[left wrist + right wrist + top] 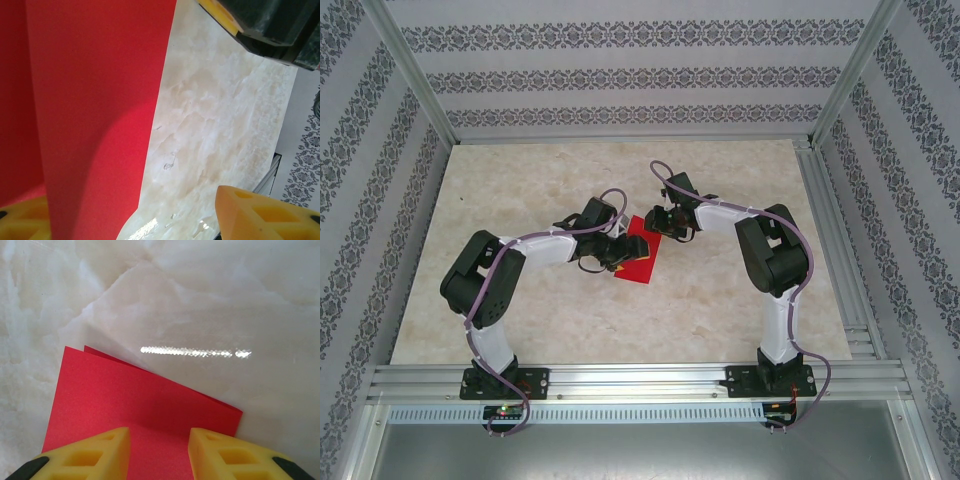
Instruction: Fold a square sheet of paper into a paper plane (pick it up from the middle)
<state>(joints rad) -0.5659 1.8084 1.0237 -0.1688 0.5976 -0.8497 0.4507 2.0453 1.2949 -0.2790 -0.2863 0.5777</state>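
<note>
Lying near the middle of the marble-patterned desk point(720, 300), the red sheet of paper point(640, 258) is seen folded, two layers being shown at its far corner in the right wrist view. The left fingers point(615, 254) are placed at the sheet's 9 o'clock edge. They are spread wide and released, and red paper is seen overlapping the finger at 7 o'clock in the left wrist view. The right fingers point(662, 224) are set at the sheet's 1 o'clock corner, parted, with nothing pinched. Flat red paper is seen in the gap between them.
</note>
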